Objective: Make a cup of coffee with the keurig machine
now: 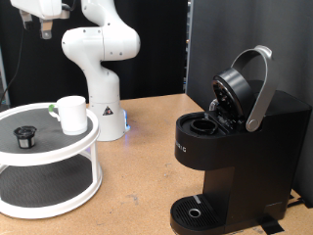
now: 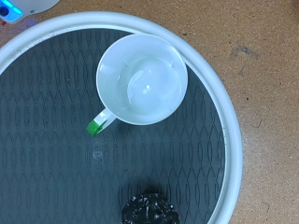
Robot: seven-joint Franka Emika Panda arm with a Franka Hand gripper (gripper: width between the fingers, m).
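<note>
— Where's the cup (image 1: 71, 114), and is your gripper (image 1: 43, 29) holding anything?

— Well, it sits empty on the white tiered stand (image 1: 59, 145), beside the dark pod (image 1: 24, 136); your gripper hangs high above, fingers unclear.

— Handling?

— Probably rigid, light, glazed and slippery; take the rim or handle (image 2: 103, 121); the keurig machine (image 1: 235, 147) stands lid-up.

Brown wooden tabletop (image 1: 147, 166) carries: white two-tier round stand (image 1: 59, 186) left; white robot base (image 1: 108, 122) far; black keurig machine (image 1: 240, 162) right.
</note>
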